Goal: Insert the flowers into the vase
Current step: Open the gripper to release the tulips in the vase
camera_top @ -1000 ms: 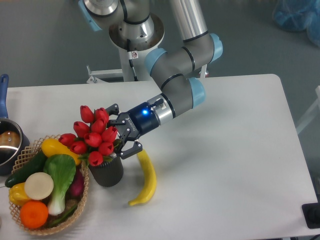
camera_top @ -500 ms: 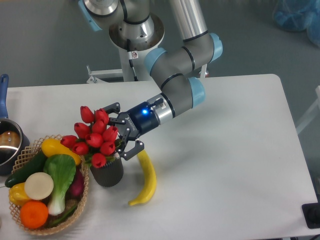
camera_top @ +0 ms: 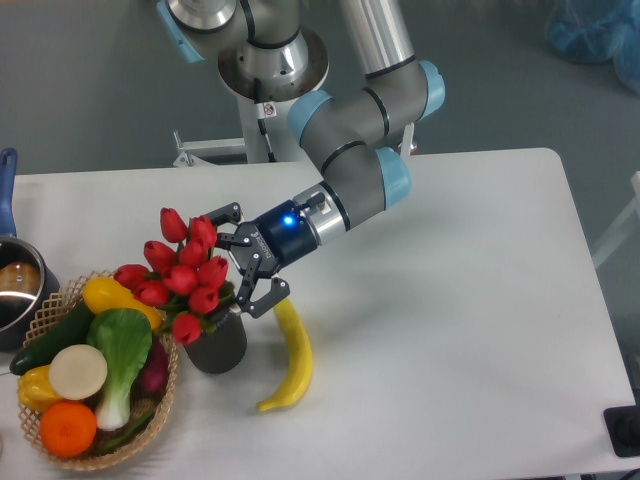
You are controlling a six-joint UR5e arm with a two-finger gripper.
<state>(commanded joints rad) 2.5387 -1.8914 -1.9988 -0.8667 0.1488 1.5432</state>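
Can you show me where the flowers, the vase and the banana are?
flowers point(camera_top: 182, 272), fixed camera view, on the red buds in the middle of the bunch
vase point(camera_top: 215, 347), fixed camera view, on its dark side wall
banana point(camera_top: 294, 358), fixed camera view, on the middle of its curve

One bunch of flowers point(camera_top: 183, 277) is seen, with about ten red buds counted. One vase point(camera_top: 215, 345), one banana point(camera_top: 290, 358), one wicker basket point(camera_top: 60, 300), one orange point(camera_top: 68, 429) and one pot point(camera_top: 12, 290) are counted.
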